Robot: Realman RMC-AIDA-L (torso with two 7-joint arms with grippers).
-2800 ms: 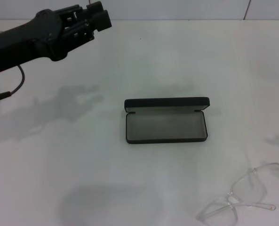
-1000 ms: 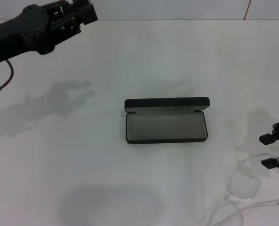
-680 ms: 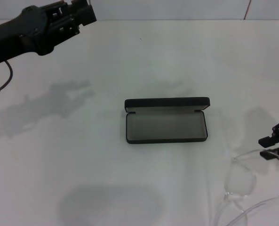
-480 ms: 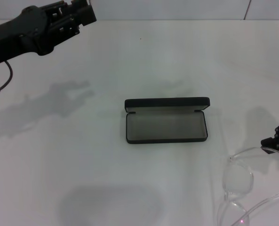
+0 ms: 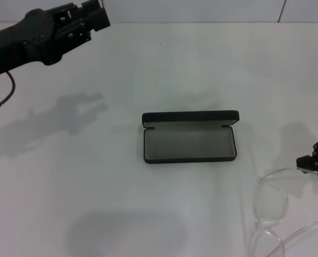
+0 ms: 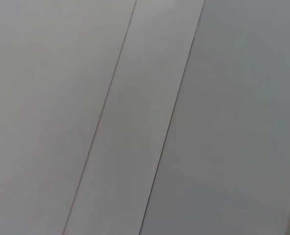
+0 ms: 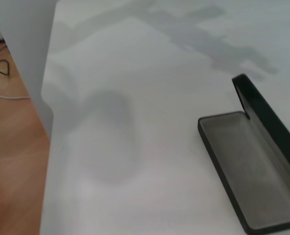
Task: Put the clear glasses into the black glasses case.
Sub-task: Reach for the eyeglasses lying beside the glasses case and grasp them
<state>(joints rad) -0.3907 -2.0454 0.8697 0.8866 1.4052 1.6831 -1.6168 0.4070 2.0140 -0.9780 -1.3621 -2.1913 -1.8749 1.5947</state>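
The clear glasses (image 5: 274, 214) are seen at the near right corner of the white tabletop (image 5: 164, 69), partly cut off by the picture's near edge, with one lens turned toward the middle and a temple arm reaching out to the right. Just beyond them, at the right edge, the right claw (image 5: 315, 161) is found, only its dark fingertips (image 5: 303, 160) being shown. These are set close together at the far temple arm of the glasses; the arm appears to be pinched there, though the contact cannot be made out with certainty.

Farther in, at the middle of the tabletop, the black glasses case (image 5: 190, 137) is laid open, its grey lining shown and its lid stood up along the far side. Nothing is held inside it. The case is well apart from the glasses.

At the far left, the left claw (image 5: 94, 13) is held raised above the tabletop. How far it is opened cannot be told.
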